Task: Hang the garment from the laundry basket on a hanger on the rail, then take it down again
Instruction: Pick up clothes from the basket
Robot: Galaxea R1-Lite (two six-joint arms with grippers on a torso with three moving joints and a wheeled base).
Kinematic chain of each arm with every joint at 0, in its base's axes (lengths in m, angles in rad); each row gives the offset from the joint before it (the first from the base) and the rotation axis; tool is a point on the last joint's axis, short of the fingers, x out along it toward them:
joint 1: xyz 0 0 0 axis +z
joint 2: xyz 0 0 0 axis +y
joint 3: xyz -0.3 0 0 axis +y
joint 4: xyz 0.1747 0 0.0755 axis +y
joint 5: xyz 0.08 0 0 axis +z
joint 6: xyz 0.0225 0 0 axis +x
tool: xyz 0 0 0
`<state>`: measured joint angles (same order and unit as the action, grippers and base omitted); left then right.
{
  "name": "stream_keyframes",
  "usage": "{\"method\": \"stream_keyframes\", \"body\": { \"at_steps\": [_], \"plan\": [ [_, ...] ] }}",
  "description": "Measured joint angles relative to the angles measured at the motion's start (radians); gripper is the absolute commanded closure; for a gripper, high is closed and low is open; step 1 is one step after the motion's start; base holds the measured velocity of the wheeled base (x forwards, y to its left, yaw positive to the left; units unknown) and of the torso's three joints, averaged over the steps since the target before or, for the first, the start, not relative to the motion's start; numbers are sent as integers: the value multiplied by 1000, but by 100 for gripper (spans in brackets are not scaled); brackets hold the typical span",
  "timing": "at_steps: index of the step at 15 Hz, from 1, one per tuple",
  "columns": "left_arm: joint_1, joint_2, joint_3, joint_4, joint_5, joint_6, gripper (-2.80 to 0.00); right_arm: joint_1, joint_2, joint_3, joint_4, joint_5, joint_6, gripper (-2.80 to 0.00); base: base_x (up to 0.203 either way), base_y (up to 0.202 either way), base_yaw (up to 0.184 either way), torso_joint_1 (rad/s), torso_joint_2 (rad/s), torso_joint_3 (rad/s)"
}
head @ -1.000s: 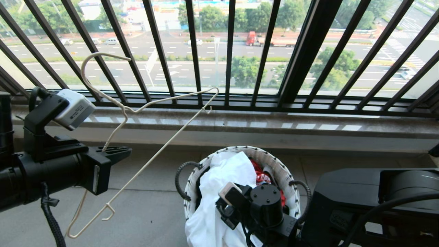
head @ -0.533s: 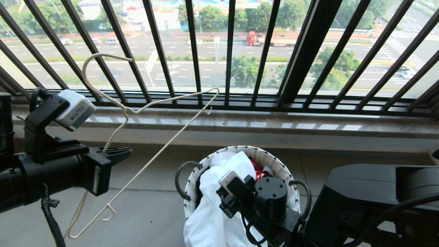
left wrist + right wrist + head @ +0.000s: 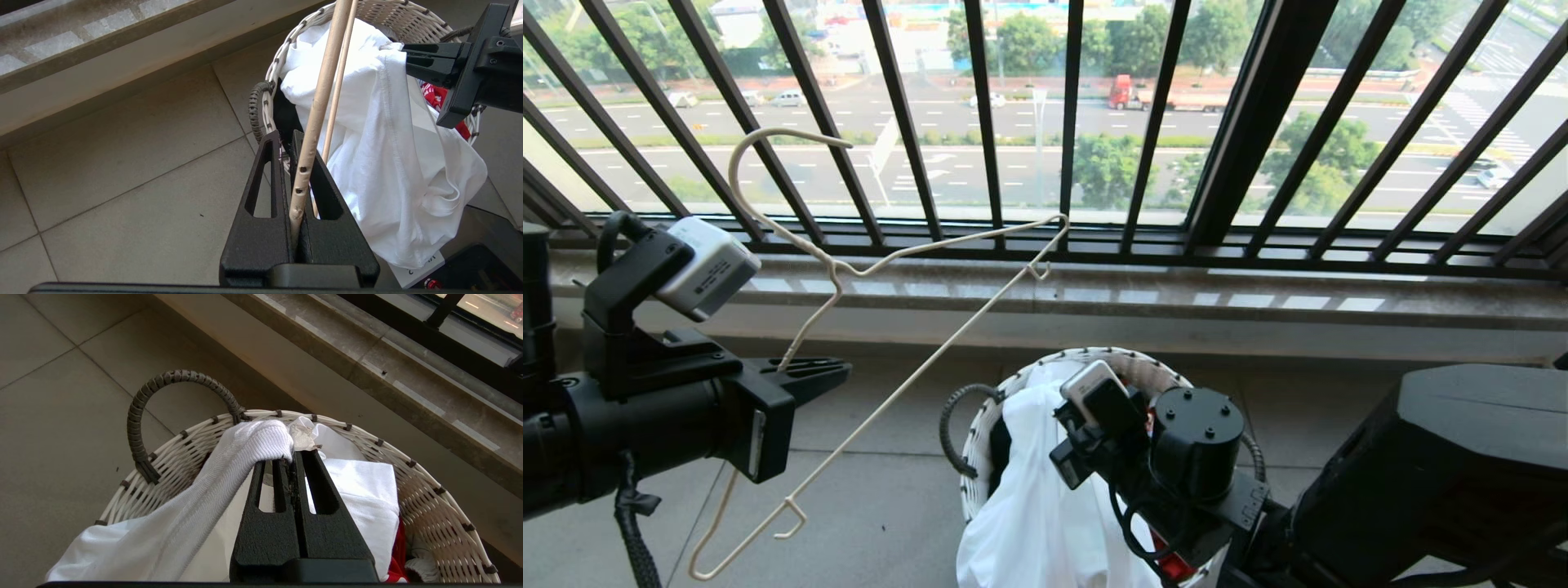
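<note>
The garment [image 3: 1037,514], a white T-shirt, hangs half out of the laundry basket [image 3: 1131,356] on the floor below the window. My right gripper [image 3: 292,455] is shut on its ribbed neck [image 3: 261,437] just above the basket rim [image 3: 429,490]. In the left wrist view this gripper [image 3: 405,59] shows pinching the cloth [image 3: 388,143]. My left gripper [image 3: 837,371] is out to the left of the basket, shut on the cream wire hanger [image 3: 833,266], whose hook points up towards the window. Its wire [image 3: 320,94] runs between the fingers [image 3: 265,175]. The rail is out of view.
A red garment [image 3: 395,555] lies deeper in the basket. A stone sill [image 3: 1094,298] and the black barred window railing [image 3: 1066,122] stand just behind it. My dark base [image 3: 1462,465] fills the lower right. Grey floor tiles [image 3: 882,490] lie between the hanger and the basket.
My right gripper has shut on the white shirt's neck and risen, drawing the cloth up out of the basket. The left arm with the hanger has drifted slightly to the right.
</note>
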<state>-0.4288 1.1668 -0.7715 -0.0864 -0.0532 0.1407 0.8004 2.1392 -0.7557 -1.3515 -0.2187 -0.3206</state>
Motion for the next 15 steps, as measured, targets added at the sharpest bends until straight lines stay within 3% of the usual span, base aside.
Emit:
{"method": "stream_keyframes", "body": {
  "at_steps": [8, 15],
  "plan": [
    [-39, -67, -31, 51, -2, -7, 0, -1, -243, -56, 291, 3, 203, 0, 0, 0, 0, 0, 0, 0],
    [-48, -87, -25, 43, -2, -9, 0, -1, -457, -117, 498, 1, 270, 0, 0, 0, 0, 0, 0, 0]
  ]
}}
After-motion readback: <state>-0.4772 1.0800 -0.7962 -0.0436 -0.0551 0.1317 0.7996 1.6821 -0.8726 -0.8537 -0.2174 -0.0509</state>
